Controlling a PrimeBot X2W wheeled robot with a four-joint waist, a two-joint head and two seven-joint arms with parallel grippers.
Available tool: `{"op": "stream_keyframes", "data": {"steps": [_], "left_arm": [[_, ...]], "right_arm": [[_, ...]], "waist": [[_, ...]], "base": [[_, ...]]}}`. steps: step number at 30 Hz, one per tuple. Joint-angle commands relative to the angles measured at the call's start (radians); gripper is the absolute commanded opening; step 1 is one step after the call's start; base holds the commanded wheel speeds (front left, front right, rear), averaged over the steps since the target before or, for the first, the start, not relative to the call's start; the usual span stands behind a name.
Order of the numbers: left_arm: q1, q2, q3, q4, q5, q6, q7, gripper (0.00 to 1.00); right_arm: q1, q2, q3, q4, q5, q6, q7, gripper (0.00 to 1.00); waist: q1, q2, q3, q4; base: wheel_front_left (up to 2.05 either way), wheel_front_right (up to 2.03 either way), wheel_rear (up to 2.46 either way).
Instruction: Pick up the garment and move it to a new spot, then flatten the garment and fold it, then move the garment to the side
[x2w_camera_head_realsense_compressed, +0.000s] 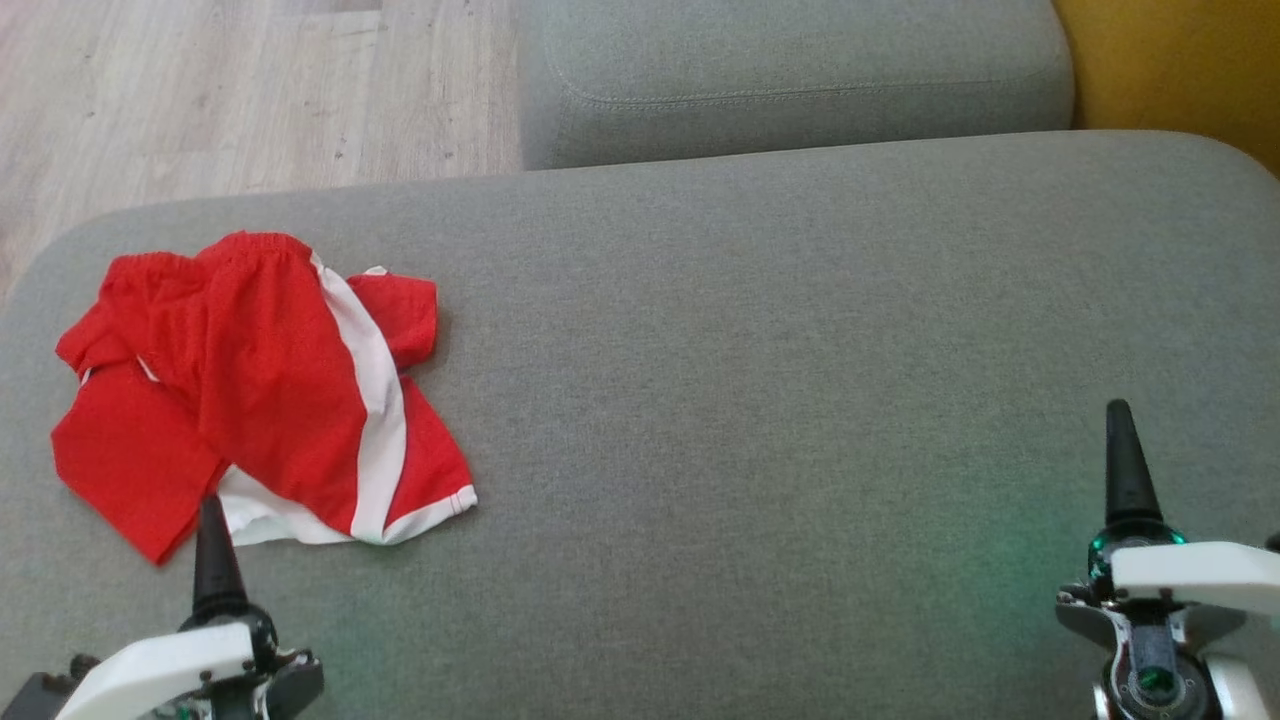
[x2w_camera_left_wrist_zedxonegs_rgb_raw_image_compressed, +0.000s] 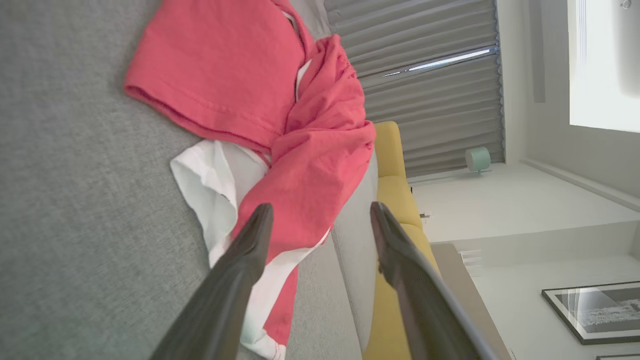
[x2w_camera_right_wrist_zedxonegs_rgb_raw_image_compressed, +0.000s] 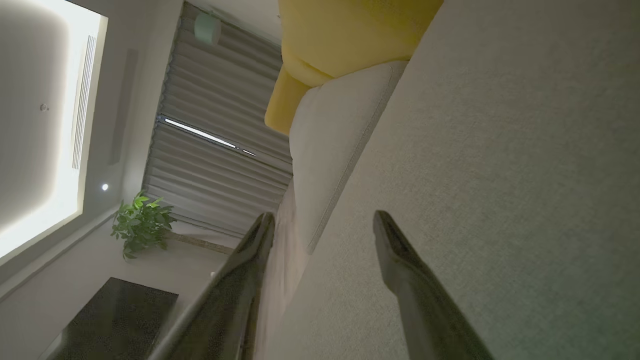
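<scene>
A red garment (x2w_camera_head_realsense_compressed: 270, 385) with white stripes and a white hem lies crumpled on the left part of the grey sofa cushion (x2w_camera_head_realsense_compressed: 750, 350). My left gripper (x2w_camera_head_realsense_compressed: 212, 540) hovers at the garment's near edge, open, nothing between its fingers. In the left wrist view the garment (x2w_camera_left_wrist_zedxonegs_rgb_raw_image_compressed: 250, 100) lies just ahead of the left gripper (x2w_camera_left_wrist_zedxonegs_rgb_raw_image_compressed: 320, 212), whose jaws stand wide apart. My right gripper (x2w_camera_head_realsense_compressed: 1125, 450) is far to the right over bare cushion, also open. The right wrist view shows the right gripper (x2w_camera_right_wrist_zedxonegs_rgb_raw_image_compressed: 322, 220) with spread fingers above the grey cushion (x2w_camera_right_wrist_zedxonegs_rgb_raw_image_compressed: 500, 175).
A second grey cushion (x2w_camera_head_realsense_compressed: 790, 80) sits behind the main one. Wooden floor (x2w_camera_head_realsense_compressed: 230, 90) lies at the far left, and a yellow seat (x2w_camera_head_realsense_compressed: 1180, 60) at the far right. Bare cushion stretches between the garment and the right gripper.
</scene>
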Motion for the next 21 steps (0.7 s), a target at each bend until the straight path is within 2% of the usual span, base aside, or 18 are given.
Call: {"op": "stream_keyframes", "data": {"steps": [1, 21], "left_arm": [[-0.038, 0.006, 0.012, -0.053, 0.038, -0.002, -0.015, 1.0], [-0.035, 0.008, -0.023, -0.181, 0.315, 0.005, -0.071, 1.0]], "right_arm": [[-0.046, -0.005, 0.018, -0.053, -0.063, 0.003, -0.016, 1.0], [-0.043, -0.006, 0.085, -0.124, -0.409, 0.004, -0.072, 1.0]], "waist": [[0.0, -0.0001, 0.002, 0.0], [0.0, -0.0001, 0.009, -0.008]], "base": [[0.0, 0.0, 0.0], [0.0, 0.0, 0.0]]}}
